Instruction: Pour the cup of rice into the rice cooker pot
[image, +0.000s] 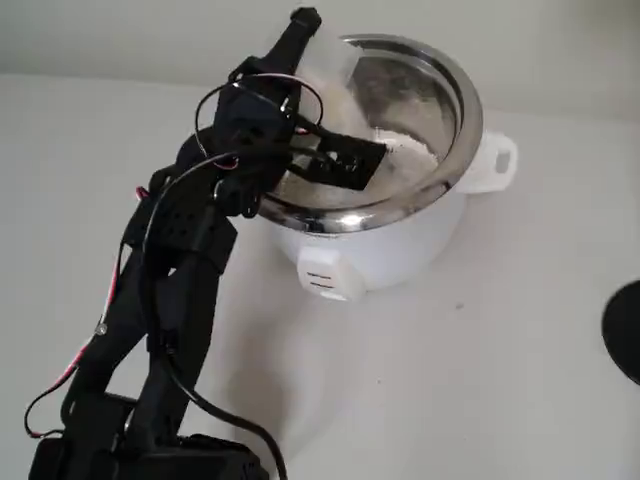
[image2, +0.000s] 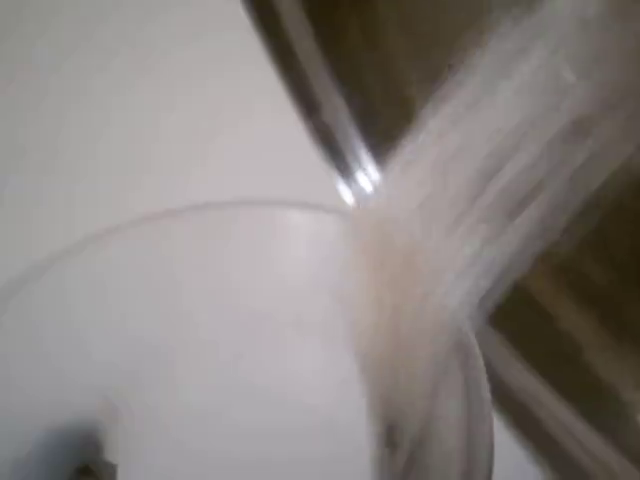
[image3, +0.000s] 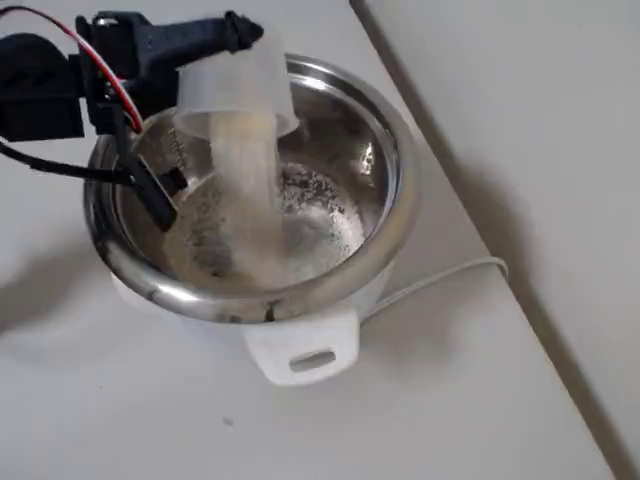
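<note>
In the overhead view, starting at the left, the black arm reaches in from the bottom-left corner with red and black wires trailing along it, and its gripper (image3: 215, 60) pinches the cup of rice (image3: 233, 88) from the side, one dark finger lying along the cup's upper wall and the other low in shadow on the cup's left. The cup is tipped over, mouth down, above the left half of the rice cooker pot (image3: 385, 215), and a pale stream of rice (image3: 250, 200) falls from its rim to a heap of white grains on the steel floor. In the fixed view the arm reaches in from the top-left corner, and the gripper (image: 310, 95) sits over the pot's far-left rim with the whitish cup (image: 325, 62) between its fingers; to the right of that, the rice (image: 410, 150) lies piled inside the shiny pot (image: 468, 120), which sits in its white cooker body (image: 400, 250) on the pale table (image: 500, 380). In the wrist view the cup's translucent wall (image2: 200, 330) takes up the lower left, and the blurred rice stream (image2: 480, 200) crosses the pot's bright rim (image2: 320, 110) toward the right. No brand, label or readable writing can be made out on the cup, pot or cooker body.
</note>
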